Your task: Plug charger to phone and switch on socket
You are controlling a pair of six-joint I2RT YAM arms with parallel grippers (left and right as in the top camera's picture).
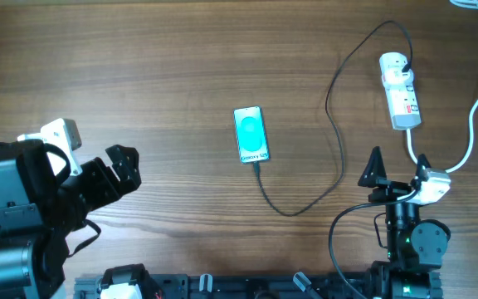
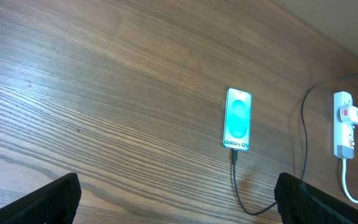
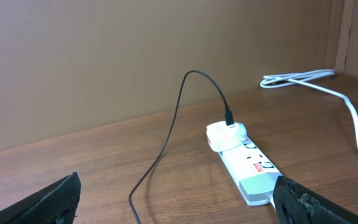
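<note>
Charger: thin black cable, limp, light, flops and drags if tugged. Take hold at connector, not mid-run. Connector end looks already seated in bottom edge of phone. Other end enters white adaptor on socket.

Phone: flat at middle of table, smooth, likely slides under push.

Socket: far right of table, rigid light plastic, may skate when pressed, so press switch straight down. Switch state: cannot tell.

Right gripper: jaws spread, empty. Socket ahead, right of centre, well apart.

Left gripper: jaws spread, empty. Phone ahead, well apart.
</note>
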